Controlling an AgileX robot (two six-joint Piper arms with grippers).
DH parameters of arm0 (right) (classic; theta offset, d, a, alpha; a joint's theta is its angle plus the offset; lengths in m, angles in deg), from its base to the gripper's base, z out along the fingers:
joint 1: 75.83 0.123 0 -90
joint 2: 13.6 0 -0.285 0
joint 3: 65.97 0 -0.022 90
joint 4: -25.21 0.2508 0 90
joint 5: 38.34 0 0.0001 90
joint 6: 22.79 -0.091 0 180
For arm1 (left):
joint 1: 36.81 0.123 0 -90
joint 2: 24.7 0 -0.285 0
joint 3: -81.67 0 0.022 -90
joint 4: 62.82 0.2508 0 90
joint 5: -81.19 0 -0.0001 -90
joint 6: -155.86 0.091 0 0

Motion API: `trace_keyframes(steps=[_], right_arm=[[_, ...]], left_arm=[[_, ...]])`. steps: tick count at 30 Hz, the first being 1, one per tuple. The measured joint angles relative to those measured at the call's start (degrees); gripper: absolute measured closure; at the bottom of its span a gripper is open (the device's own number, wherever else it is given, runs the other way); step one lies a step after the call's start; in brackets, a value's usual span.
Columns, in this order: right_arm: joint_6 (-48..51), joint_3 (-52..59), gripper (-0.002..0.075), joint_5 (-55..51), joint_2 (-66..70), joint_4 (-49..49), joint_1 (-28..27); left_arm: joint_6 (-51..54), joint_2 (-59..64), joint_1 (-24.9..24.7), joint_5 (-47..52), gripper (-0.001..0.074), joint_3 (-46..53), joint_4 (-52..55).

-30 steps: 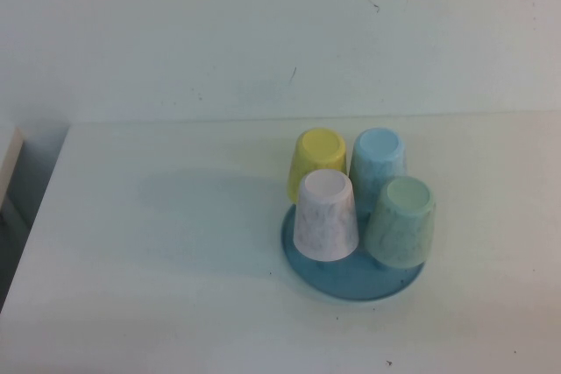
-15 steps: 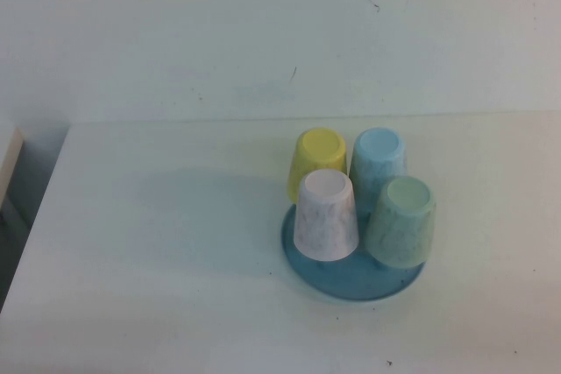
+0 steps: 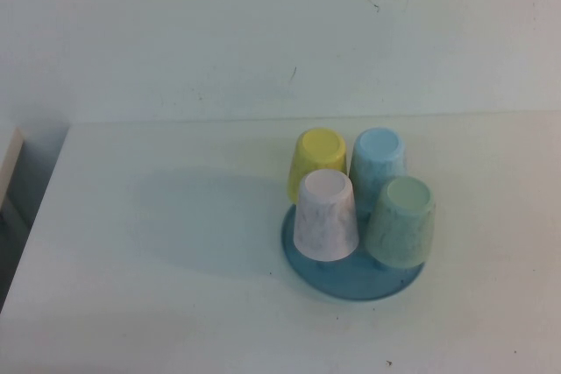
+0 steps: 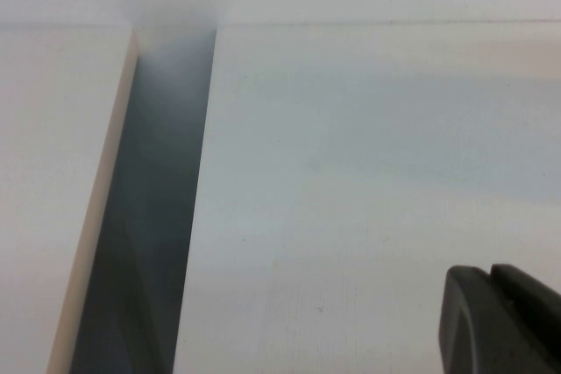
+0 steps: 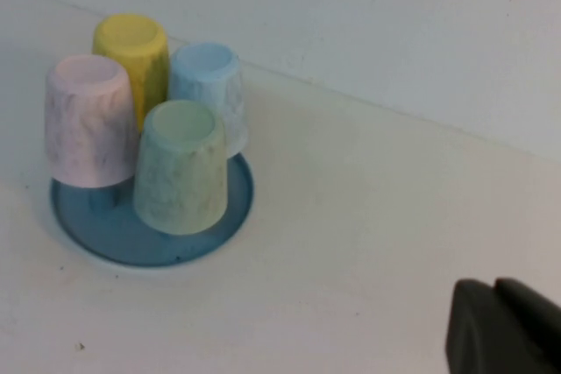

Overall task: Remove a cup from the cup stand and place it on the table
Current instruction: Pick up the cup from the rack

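The left gripper (image 4: 504, 317) was out of the high view; its own wrist camera showed only bare white counter (image 4: 368, 172) and the dark gap at the counter's edge, with the dark fingers pressed together and holding nothing. No cup was in front of it.

Moving right, the blue cup stand (image 3: 351, 273) sat on the counter a little right of the middle. Four cups stood upside down on its pegs: the pink cup (image 3: 325, 215) in front on the left, the yellow cup (image 3: 316, 162) behind it, the light blue cup (image 3: 378, 159) at the back right, and the mint-green cup (image 3: 401, 221) at the front right, its long axis nearly upright and its closed bottom pointing up.

The right gripper (image 5: 504, 326) was also closed and empty, well apart from the stand. In its wrist view the mint-green cup (image 5: 181, 166) was the nearest of the four, with nothing between. So I judge the right arm was better placed, and the cup must be lifted straight up along its peg.
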Motion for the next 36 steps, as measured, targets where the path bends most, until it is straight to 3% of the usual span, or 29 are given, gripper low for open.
trace_keyframes(steps=[16, 36], right_arm=[[8.0, -23.5, 0.0729, -23.5, 29.6, -0.7, 1.1], [7.5, -40.7, 0.0729, -24.7, 60.4, -13.8, 26.0]], left_arm=[[0.0, 0.0, 0.0, 0.0, 0.0738, 0.0, 0.0], [0.0, 0.0, 0.0, 0.0, 0.0738, 0.0, 0.0]])
